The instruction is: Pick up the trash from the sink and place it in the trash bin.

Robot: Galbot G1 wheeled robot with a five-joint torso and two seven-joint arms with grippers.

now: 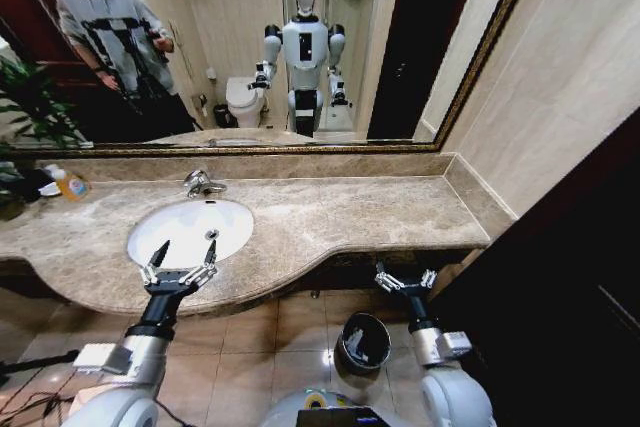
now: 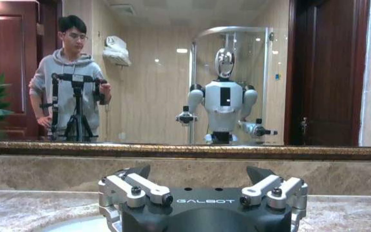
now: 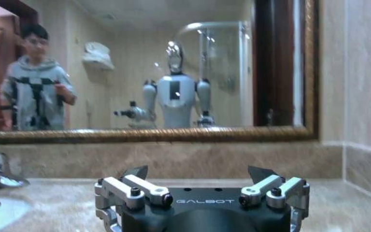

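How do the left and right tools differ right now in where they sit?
The left tool is raised at the sink's front edge; the right tool hangs lower, off the counter's front and beside the trash bin. Both are open and holding nothing.

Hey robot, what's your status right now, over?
Left pincer open, at the sink's front rim. Right pincer open, low by the counter edge, above the trash bin. Trash: can't make any out in basin. Path clear.
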